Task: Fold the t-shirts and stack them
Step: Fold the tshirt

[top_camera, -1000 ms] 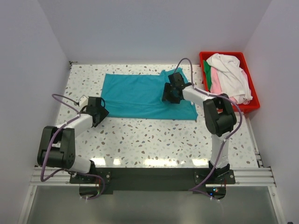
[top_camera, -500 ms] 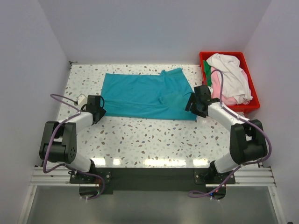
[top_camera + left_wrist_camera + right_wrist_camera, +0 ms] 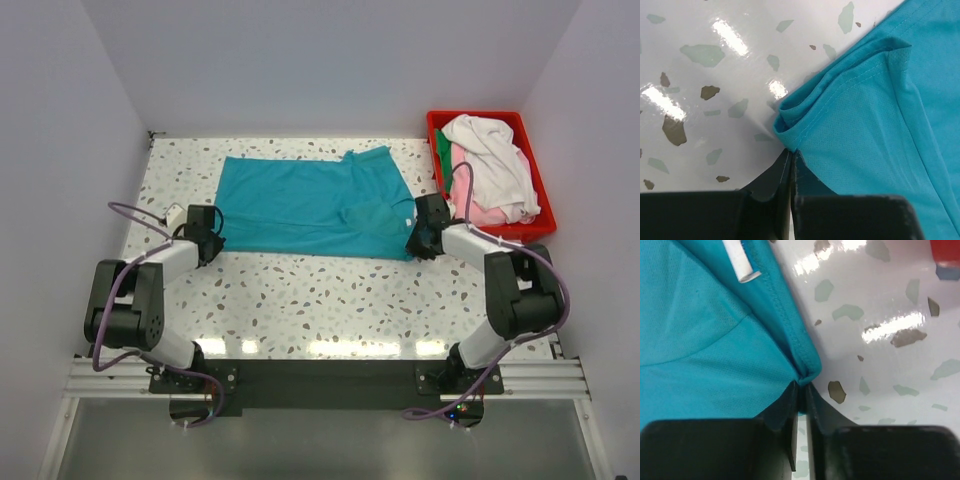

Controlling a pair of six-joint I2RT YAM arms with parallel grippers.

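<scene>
Left gripper (image 3: 791, 156) and right gripper (image 3: 801, 390) had just pinched the teal shirt's (image 3: 310, 205) near corners, readying a fold

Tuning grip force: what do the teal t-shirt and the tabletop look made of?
The teal t-shirt: thin matte knit, probably synthetic mesh; fine pinholes and stitched hems show. The table: hard, glossy, white with grey-brown flecks, terrazzo look; sharp glare. Stone or laminate, cannot tell.
</scene>
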